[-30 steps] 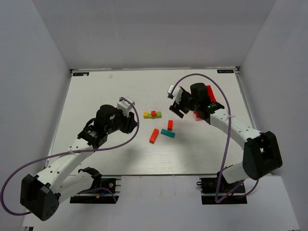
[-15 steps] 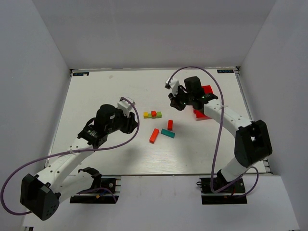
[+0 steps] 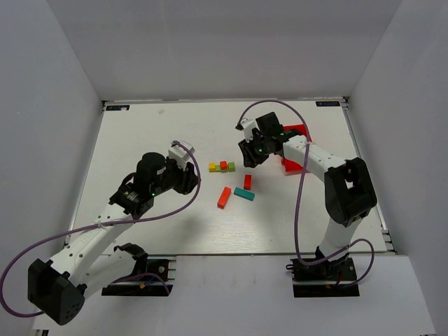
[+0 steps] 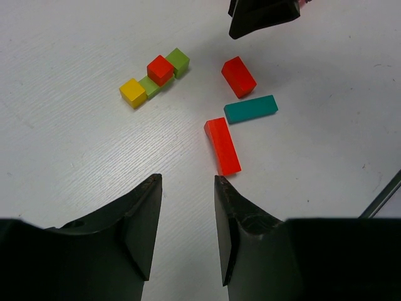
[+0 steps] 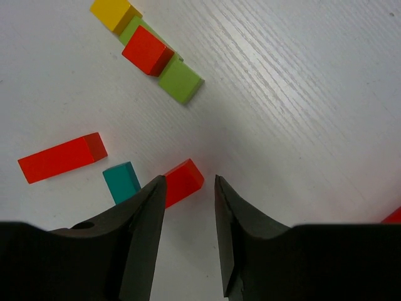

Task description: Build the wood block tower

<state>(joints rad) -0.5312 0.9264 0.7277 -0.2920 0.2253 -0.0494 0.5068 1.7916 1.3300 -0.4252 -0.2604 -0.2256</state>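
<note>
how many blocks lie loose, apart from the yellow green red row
3: short red block, teal bar beside it, orange bar nearest the left gripper. The right arm may hide more.

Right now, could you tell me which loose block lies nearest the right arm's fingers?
The short red block, just ahead of the right fingers and beside the teal bar; the long orange bar lies farther off.

Left pincer [image 4: 186, 188] angled down, jaws apart, empty, right pincer [image 5: 190, 185] the same, reaching inward
</note>
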